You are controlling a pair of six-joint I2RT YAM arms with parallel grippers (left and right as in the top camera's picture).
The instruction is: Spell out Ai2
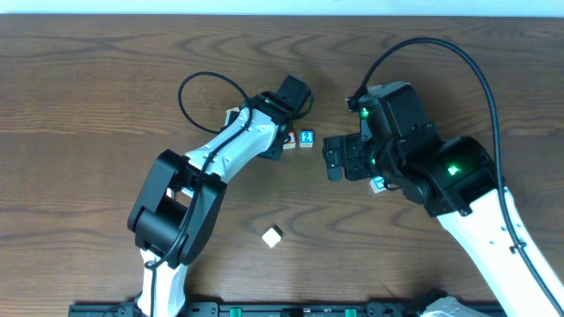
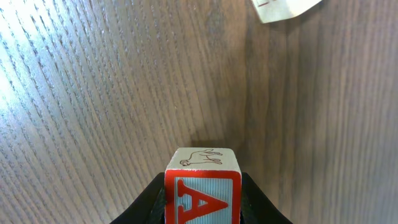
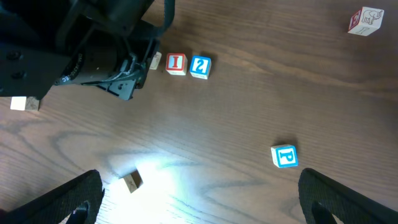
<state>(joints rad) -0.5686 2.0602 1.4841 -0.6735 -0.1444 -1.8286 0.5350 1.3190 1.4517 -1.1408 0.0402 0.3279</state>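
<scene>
Block A (image 2: 202, 190), its letter sideways in the left wrist view, sits pinched by left pincer (image 2: 202, 202); right pincer (image 3: 202, 199) spread.

I see the overhead even and sharp. Right wrist view: white glare pools on the surface (image 3: 205, 171); left wrist view washes out along its left.

In the left wrist view the A block (image 2: 203, 196) runs off the bottom edge. The left pincer (image 2: 203, 208) clamping it shows only as dark slivers either side. A pale block (image 2: 283, 7) is clipped by the top edge, its red marking unreadable. Overhead, the left arm (image 1: 229, 150) hides all but a sliver of the I block (image 1: 289, 137), and the right arm (image 1: 441, 176) covers most of the P block (image 1: 378, 184). The right pincer (image 3: 199, 214) shows only blurred fingers (image 3: 56, 202), cropped at the bottom corners.
</scene>
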